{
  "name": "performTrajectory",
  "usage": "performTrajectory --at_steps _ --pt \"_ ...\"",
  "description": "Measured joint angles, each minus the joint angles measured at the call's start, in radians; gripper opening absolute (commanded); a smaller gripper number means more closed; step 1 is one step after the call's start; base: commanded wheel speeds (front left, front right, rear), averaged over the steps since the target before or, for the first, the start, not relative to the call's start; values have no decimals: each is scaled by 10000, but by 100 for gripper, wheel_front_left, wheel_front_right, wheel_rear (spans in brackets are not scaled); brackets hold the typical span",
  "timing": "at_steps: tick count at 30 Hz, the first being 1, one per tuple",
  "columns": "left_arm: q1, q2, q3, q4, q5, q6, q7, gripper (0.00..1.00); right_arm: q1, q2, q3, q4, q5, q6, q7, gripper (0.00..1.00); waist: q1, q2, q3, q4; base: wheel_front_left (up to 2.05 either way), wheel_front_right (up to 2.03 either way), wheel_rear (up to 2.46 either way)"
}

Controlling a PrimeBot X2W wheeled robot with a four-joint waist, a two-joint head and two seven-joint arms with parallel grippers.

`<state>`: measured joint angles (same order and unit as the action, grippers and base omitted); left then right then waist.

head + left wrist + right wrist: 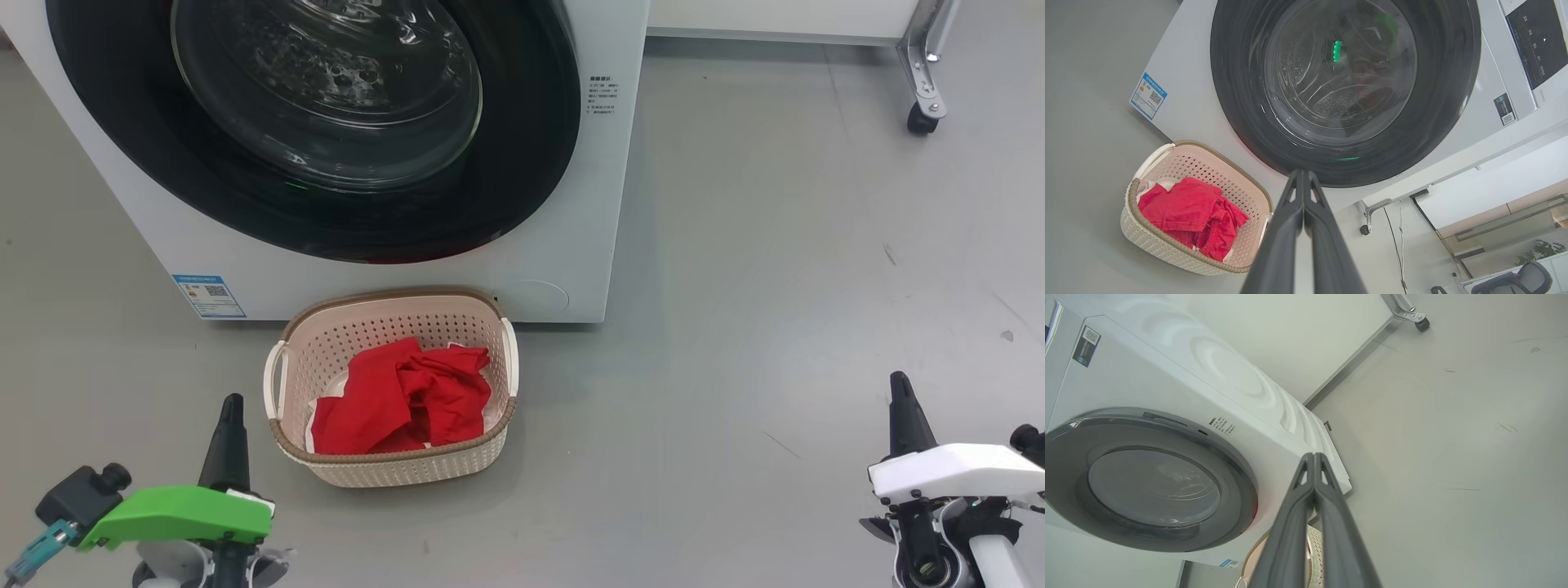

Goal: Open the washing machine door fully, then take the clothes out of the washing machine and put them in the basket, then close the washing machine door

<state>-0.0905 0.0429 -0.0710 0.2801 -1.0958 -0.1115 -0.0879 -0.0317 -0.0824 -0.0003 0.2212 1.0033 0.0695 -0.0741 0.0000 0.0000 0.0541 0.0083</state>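
Note:
The white washing machine [571, 245] stands ahead with its round black-ringed door [522, 163] lying flush against the front, the steel drum visible through the glass [1339, 77]. On the floor before it sits the cream basket [392, 469], holding the red clothes [404, 396] with a white trim edge showing. My left gripper [233, 402] is shut and empty, low at the left beside the basket. At the lower right my right gripper [898, 380] is shut and empty too, well away from the basket. In the wrist views the left fingers [1302, 175] and right fingers [1314, 457] are pressed together.
Grey floor [775, 286] stretches to the right of the machine. A metal leg with a black caster [921, 122] stands at the far right. A blue label [209, 296] is on the machine's lower left front.

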Motion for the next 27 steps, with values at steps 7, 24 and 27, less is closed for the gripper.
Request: performTrajectory --at_steps 7,24,27 --pt "0 35 105 0 -761 -8 224 0 -11 35 -163 94 890 82 251 0 0 0 -76 -12 0 0 0" --pt "1 90 431 2 -2698 -81 779 0 -113 128 -527 288 3070 255 794 0 0 0 -259 -42 0 0 0" --pt "1 102 495 2 -3093 -82 872 0 -123 142 -600 314 3461 263 888 0 0 0 -292 -47 0 0 0"
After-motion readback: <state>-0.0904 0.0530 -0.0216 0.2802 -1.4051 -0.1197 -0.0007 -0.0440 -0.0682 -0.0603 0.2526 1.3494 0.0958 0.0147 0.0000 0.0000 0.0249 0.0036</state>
